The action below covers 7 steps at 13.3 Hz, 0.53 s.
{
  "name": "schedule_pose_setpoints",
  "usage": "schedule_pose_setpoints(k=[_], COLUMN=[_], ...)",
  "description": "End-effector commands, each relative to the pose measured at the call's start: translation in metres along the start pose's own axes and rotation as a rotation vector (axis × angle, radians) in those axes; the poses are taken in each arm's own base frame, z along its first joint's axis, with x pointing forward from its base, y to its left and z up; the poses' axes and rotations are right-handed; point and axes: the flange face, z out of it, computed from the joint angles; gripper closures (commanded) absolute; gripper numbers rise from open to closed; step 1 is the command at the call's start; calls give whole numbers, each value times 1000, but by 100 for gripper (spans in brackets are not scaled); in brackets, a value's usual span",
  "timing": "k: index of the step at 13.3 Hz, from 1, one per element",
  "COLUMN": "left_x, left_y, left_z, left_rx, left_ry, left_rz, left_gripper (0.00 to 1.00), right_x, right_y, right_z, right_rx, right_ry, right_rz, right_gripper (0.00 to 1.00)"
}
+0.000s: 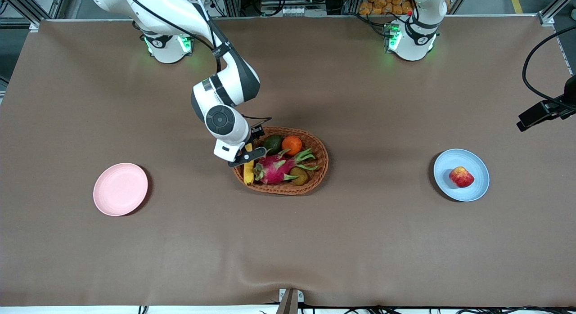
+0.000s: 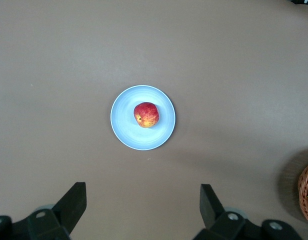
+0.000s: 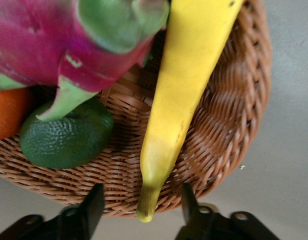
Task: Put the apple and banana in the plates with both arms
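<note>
Brown matte counter (image 1: 288, 242) under both arms, aluminium frame posts and clutter along the edge where the bases stand

Oval brown wicker basket (image 1: 320, 163) near the middle of the counter, holding the long yellow banana (image 1: 248, 173) along its rim toward the right arm's end, a spiky magenta dragon fruit with green scales (image 1: 275, 167) beside it, a plain orange fruit (image 1: 292, 144), a dark green bumpy avocado-like fruit (image 1: 272, 143) and a small brown kiwi-like fruit (image 1: 298, 175)

Right pincer (image 3: 144, 207) down at the basket's rim, over the banana's stem end – black fingers (image 3: 91, 207) standing apart on either side of the stem, not pressed on the peel; from the wrist, banana body running away up between them, dragon fruit and green fruit just beside it. From the front, right pincer (image 1: 245, 155) at the basket's edge nearest the right arm's base, white forearm reaching in from above

Small round red apple with yellowish patches (image 1: 461, 177) lying on the light blue round plastic plate (image 1: 477, 163), toward the left arm's end of the counter, well apart from the basket

Pale pink round plastic plate (image 1: 120, 189) toward the right arm's end, bare – about as near the front camera as the blue one

Left pincer (image 2: 143, 207) high above the blue plate, waiting, fingers (image 2: 74, 202) spread wide, holding nothing; apple and plate well below
</note>
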Motion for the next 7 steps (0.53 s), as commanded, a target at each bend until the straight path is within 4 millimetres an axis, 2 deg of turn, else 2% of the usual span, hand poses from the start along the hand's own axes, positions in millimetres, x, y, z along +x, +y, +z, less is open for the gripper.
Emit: schedule_pose_setpoints(k=[1, 5, 6, 7], left_x=[-5, -25, -27, -33], left_y=[4, 4, 5, 9], left_z=[-7, -24, -23, -29], left_rx=[-39, -86, -87, -87], left_ry=[-9, -5, -7, 1], left_rz=[25, 12, 12, 22], left_gripper=[0, 0, 0, 0], right_x=[-5, -5, -6, -6], right_y=[-2, -7, -7, -7], right_z=[7, 6, 7, 7], right_rx=[-73, -80, -81, -82], right_ry=[-27, -21, -23, -24], right_rz=[45, 71, 72, 71], right_gripper=[46, 47, 53, 67])
